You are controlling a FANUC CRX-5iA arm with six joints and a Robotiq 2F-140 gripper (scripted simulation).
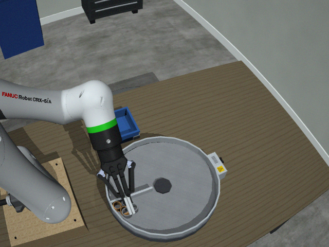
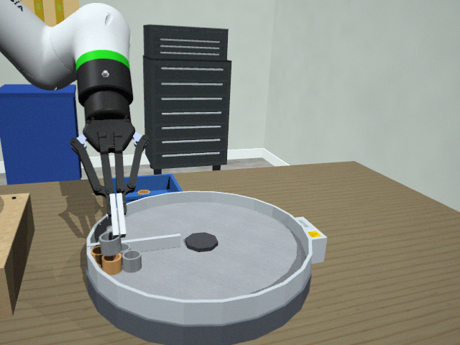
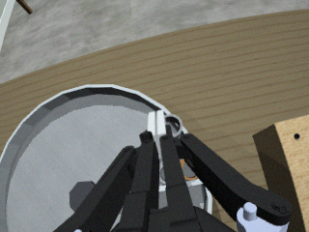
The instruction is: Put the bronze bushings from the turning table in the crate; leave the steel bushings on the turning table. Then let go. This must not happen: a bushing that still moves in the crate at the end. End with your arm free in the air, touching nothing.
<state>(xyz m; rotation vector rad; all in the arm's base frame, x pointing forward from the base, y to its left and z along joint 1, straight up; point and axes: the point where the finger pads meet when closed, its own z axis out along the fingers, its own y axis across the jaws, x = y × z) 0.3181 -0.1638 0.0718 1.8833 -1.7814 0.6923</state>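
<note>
My gripper (image 1: 131, 213) (image 2: 118, 235) (image 3: 157, 120) is shut on the wall of a grey steel bushing (image 2: 111, 246) (image 3: 180, 126), which hangs beside the fingertips, raised above the turning table (image 1: 185, 159) (image 2: 241, 237) (image 3: 63, 135). Below it a bronze bushing (image 2: 111, 265) stands upright on the turning table, with another bronze bushing (image 2: 95, 254) beside it near the rim. A steel bushing (image 2: 131, 264) stands to the right, and one more steel bushing (image 2: 126, 248) shows partly behind. The blue crate (image 1: 127, 123) (image 2: 152, 182) holds a bronze bushing (image 2: 144, 192); part of the crate is hidden.
A light divider (image 1: 142, 191) (image 2: 159, 241) runs across the turning table beside the bushings, toward the dark hub (image 1: 162, 185) (image 2: 201, 241). A raised rim surrounds the turning table. A control box (image 1: 217, 164) (image 2: 315, 243) sits on its right side. The wooden robot base (image 1: 71, 210) (image 3: 294, 155) lies left.
</note>
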